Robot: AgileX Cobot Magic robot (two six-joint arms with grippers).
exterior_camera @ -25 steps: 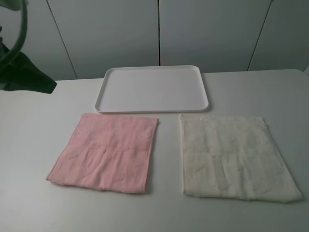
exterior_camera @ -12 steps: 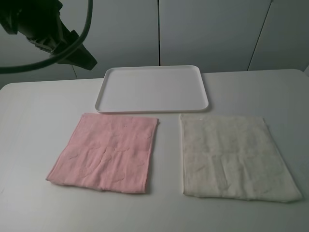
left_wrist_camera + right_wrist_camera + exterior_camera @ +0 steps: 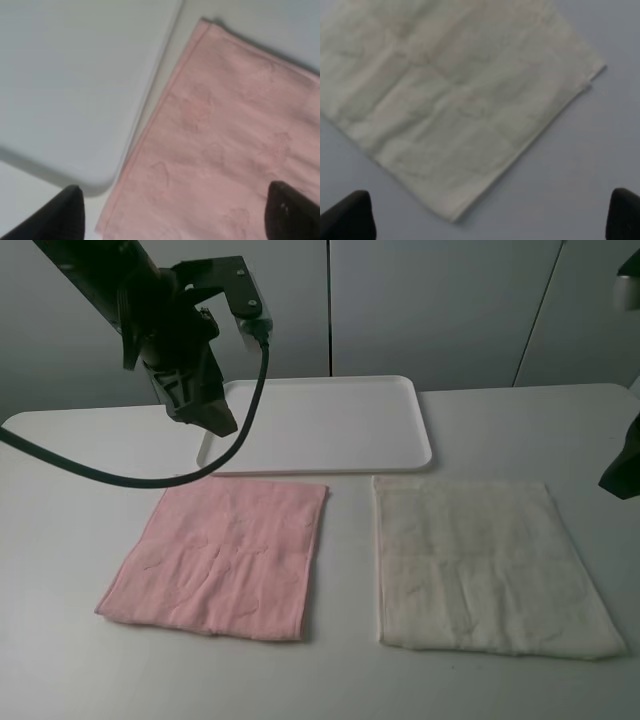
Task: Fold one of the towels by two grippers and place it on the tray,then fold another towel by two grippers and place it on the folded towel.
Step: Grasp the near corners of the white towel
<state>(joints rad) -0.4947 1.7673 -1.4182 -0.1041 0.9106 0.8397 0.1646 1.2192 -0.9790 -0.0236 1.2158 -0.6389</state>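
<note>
The pink towel [image 3: 220, 555] is lying flat and unfolded on the left part of the white worktop [image 3: 60, 540]. The cream towel [image 3: 485, 565] is lying flat just beside it on the right, with a narrow strip of worktop showing between them. The white tray [image 3: 330, 425] is sitting behind both towels, near their far edges but apart from them, and it is carrying nothing.

The left tool [image 3: 205, 412] is hanging in the air above the near left corner of the tray, pointing down. Its wrist view is looking down on that rounded corner and the far edge of the pink towel. Its two dark fingertips [image 3: 67, 215] are standing wide apart, released, with nothing between them. A black cable [image 3: 100, 475] is looping down from the arm over the worktop.

The right tool [image 3: 622, 470] is showing only as a dark shape at the right edge of the high view, off to the side of the cream towel. Its wrist view is looking down on a corner of that towel, and its fingertips [image 3: 350, 217] are also spread wide, grasping nothing.
</note>
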